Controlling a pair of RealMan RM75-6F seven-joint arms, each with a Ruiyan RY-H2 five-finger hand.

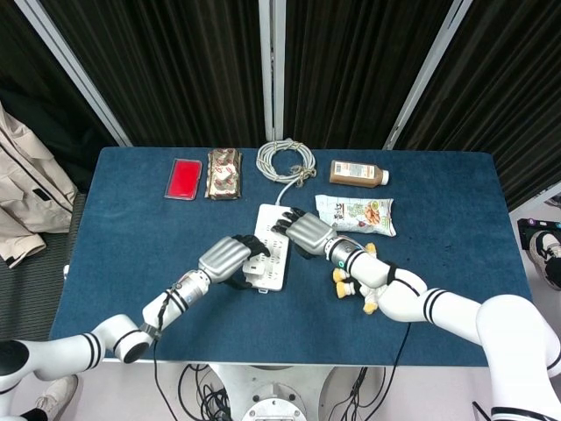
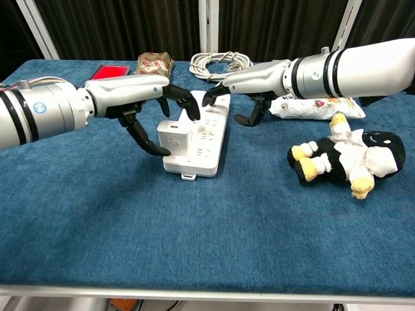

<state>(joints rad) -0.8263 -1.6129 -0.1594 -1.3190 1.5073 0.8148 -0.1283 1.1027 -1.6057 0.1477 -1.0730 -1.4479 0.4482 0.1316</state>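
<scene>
Power strip [image 1: 270, 243] at the tabletop [image 1: 131, 237] centre, left hand [image 1: 230, 259] on its left, right hand [image 1: 302, 232] on its right; plush toy [image 1: 364, 282] further right, coiled cable [image 1: 286, 160] behind

Both hands, left hand [image 1: 230, 260] and right hand [image 1: 302, 232], flank the power strip [image 1: 272, 239].
</scene>
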